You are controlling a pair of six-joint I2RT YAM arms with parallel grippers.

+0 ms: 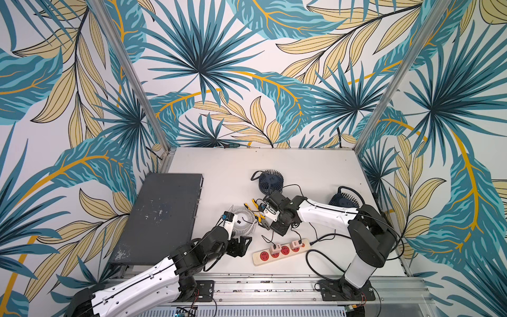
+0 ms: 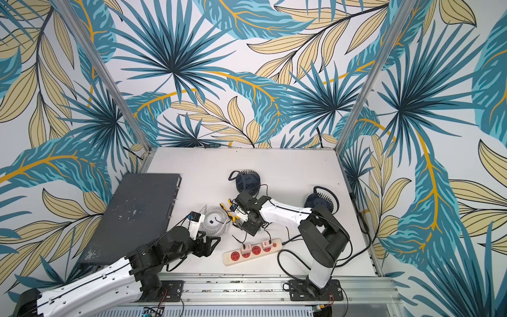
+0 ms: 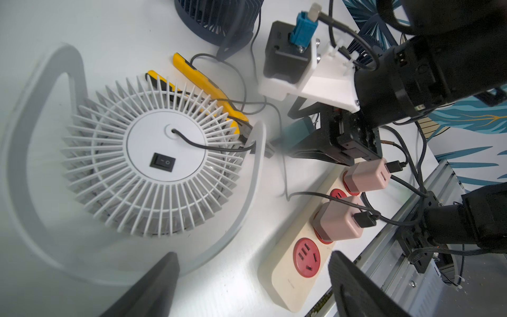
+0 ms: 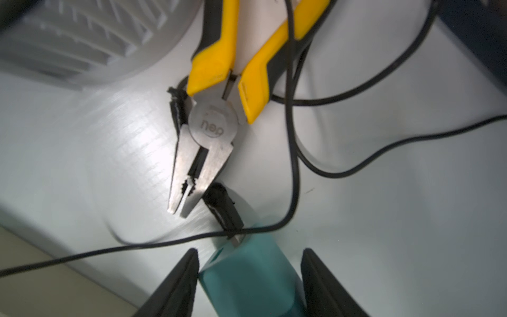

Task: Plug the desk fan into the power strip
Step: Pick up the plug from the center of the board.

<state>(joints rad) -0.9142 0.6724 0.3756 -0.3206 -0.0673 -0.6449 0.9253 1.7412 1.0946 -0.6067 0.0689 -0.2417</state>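
Power strip (image 1: 281,251) lies flat on the white table (image 1: 233,170), near the front rail, cord end toward the right arm's base. Seen in both top views and the left wrist view (image 3: 296,274).

Sockets, counted from the strip's cord end: first and third each carry a pink plug block (image 3: 340,223) with a black cable. Second and fourth are bare red.

Teal plug block (image 4: 247,274): on the table, beyond the strip's far long side, not in any socket. A black cable connector sits in its end.

Right gripper (image 4: 249,252): jaws straddle the teal plug block, one finger (image 4: 181,277) against its side and the other just beside it. Whether they actually clamp it, cannot tell.

Left gripper (image 3: 253,256): jaws wide, nothing between them. It hovers just off the strip's cordless end.

White fan (image 1: 242,221): lies grille-down, switch side up, beyond the strip's cordless end. Its black cord runs toward the teal plug block.

Pliers (image 4: 203,153), yellow-handled: beyond the strip, between the white fan and the right gripper, tips just beside the teal plug block.
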